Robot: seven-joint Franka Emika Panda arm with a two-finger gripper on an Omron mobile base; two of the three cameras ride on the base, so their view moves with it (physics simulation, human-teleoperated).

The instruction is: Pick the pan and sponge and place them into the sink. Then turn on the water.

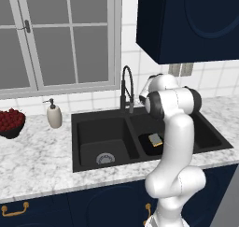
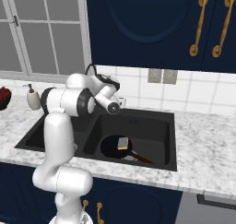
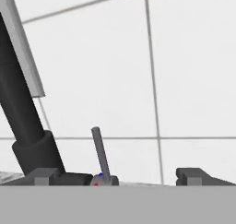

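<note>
The black pan point(image 2: 114, 148) lies in the right basin of the black sink point(image 1: 74, 142), its handle pointing toward the front right. On the pan rests the sponge point(image 2: 122, 143), yellow with a grey-green top, also seen past my arm point(image 1: 155, 139). My gripper point(image 3: 117, 178) is open and holds nothing. It hovers at the back of the sink point(image 2: 171, 142) facing the tiled wall. The faucet's thin grey lever point(image 3: 99, 151) stands between the fingertips, a little ahead of them, beside the faucet's dark column point(image 3: 23, 121). The water is out of view.
The black gooseneck faucet point(image 1: 127, 88) rises behind the divider between the basins. A beige soap dispenser point(image 1: 54, 114) and a bowl of red fruit point(image 1: 9, 121) stand on the marble counter to the left. Dark wall cabinets point(image 1: 186, 20) hang above the right basin.
</note>
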